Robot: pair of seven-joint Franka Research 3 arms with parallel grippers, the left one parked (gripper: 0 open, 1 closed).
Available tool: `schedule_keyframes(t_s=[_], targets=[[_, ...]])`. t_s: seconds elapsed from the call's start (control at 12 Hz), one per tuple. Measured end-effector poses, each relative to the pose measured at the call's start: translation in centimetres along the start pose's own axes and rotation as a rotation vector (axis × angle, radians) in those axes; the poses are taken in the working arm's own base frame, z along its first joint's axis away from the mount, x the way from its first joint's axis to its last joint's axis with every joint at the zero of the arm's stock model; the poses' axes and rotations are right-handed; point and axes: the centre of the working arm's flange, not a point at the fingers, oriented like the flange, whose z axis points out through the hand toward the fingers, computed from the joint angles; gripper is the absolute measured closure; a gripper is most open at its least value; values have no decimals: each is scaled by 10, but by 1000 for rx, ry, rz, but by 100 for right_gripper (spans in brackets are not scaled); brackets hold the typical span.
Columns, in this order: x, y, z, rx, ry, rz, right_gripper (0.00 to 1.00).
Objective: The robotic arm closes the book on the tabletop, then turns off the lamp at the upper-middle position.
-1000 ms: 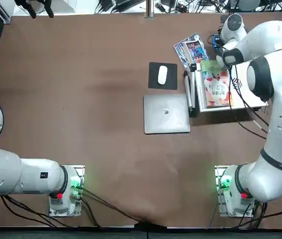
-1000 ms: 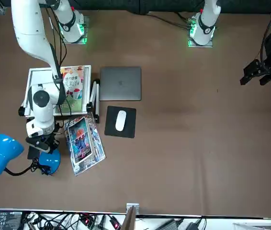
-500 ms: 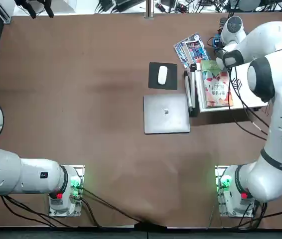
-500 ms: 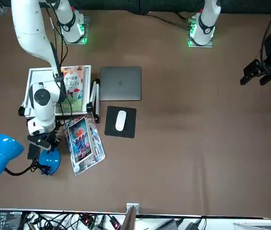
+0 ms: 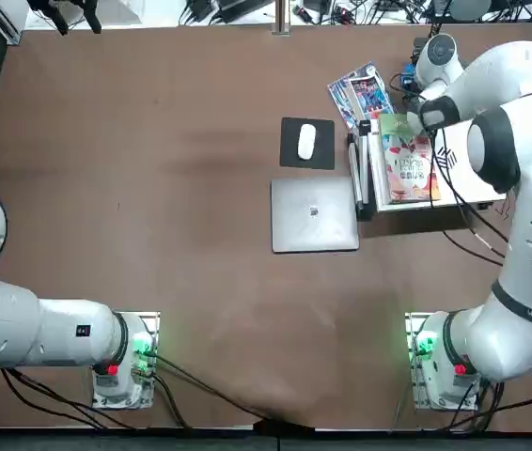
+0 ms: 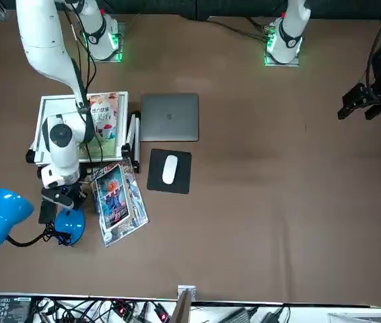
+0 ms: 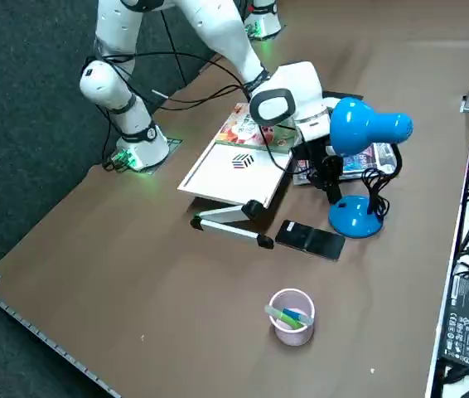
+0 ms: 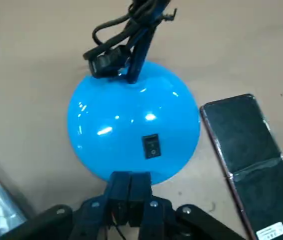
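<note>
Lamp: its blue base [image 8: 134, 120], taken as the landmark, sits flat with the rocker switch [image 8: 151, 146] facing up. The thin black neck [image 7: 398, 159] rises from the base and bends over to the blue shade [image 7: 359, 127], which hangs above the table on the robot's right of the base. The shade's long axis lies tilted, running roughly between the robot's side and the far side; its wide end faces the robot's side, its narrow end the far side.

Book: closed, flat on the white stand [image 7: 226, 174], on the robot's side of the base. The picture book [image 5: 410, 169] has its long axis running from near the arm bases out toward the far side, with the green end nearest the lamp base.

End effector: the right gripper [image 8: 130, 176] is at the robot's side of the base, low over its rim. Its two fingers are together, with nothing seen between them. The fingertips overlap the rim in the wrist view, short of the switch; whether they touch the base cannot be told.

Surroundings: a black flat case [image 7: 311, 240] lies just beside the base, toward the robot's right. The glossy magazine [image 6: 118, 202] lies near the base on the robot's left. The pinkish cup [image 7: 292, 315], holding pens, stands well apart from the base on the robot's right.
</note>
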Motion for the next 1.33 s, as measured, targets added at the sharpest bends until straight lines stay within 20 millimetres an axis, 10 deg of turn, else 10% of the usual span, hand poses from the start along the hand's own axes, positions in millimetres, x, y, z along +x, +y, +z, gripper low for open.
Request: schedule_keyframes(t_s=[0.83, 1.33], targets=[[23, -39, -61, 1, -37, 20, 96], [55, -61, -137, -45, -68, 26, 30]])
